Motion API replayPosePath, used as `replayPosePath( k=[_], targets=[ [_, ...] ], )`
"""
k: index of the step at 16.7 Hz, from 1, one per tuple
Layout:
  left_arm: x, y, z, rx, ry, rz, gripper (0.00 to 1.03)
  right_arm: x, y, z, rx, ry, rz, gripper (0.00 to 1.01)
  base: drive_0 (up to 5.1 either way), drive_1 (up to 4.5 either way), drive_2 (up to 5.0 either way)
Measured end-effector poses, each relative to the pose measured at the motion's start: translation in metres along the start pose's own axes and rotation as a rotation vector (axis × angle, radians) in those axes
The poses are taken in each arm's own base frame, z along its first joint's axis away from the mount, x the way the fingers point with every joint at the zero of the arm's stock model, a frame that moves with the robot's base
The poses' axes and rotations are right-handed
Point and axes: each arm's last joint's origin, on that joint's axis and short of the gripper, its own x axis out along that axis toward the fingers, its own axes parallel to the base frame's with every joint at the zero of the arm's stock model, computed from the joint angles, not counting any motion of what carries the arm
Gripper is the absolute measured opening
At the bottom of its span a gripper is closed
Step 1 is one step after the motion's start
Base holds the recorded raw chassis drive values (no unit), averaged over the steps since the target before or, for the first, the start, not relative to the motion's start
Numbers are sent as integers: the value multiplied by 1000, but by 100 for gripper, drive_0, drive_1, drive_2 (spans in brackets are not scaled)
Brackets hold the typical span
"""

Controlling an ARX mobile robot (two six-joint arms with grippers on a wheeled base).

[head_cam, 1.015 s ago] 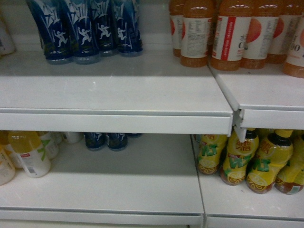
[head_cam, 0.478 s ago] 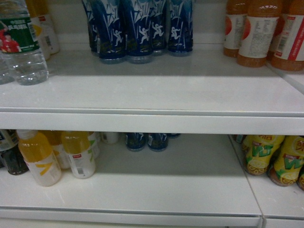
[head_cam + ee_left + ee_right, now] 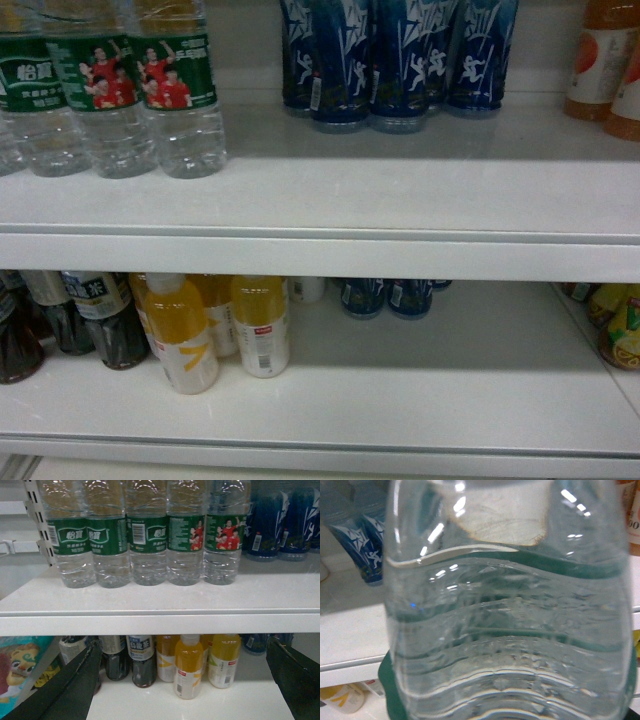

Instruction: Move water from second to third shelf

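Several water bottles (image 3: 185, 100) with green labels stand at the left of the upper shelf (image 3: 320, 255) in the head view. The left wrist view shows them in a row (image 3: 150, 545) at the shelf's front. My left gripper (image 3: 183, 647) is open below that shelf's edge, its dark fingers (image 3: 70, 685) wide apart and holding nothing. One clear ribbed water bottle (image 3: 510, 620) fills the right wrist view, off the shelf and right against the camera. It hides my right gripper's fingers. Neither gripper shows in the head view.
Blue bottles (image 3: 395, 60) stand mid-shelf and orange ones (image 3: 610, 60) at the far right. On the lower shelf are dark bottles (image 3: 100, 320), yellow drinks (image 3: 185, 335) and lemon tea (image 3: 620, 330). A perforated upright (image 3: 42, 525) bounds the shelf's left end.
The head view has swung left. The green-label water bottles have come partly into view at upper left, and the orange and lemon tea bottles have slid to the right edge.
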Motion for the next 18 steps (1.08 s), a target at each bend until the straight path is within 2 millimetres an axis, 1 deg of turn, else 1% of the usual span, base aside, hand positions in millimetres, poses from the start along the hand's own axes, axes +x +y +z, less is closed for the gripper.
replayPosePath(
  k=[18],
  targets=[
    [0, 0, 0, 0, 0, 0, 98, 0, 0, 0, 0, 1, 0, 43, -426, 188, 188]
  ],
)
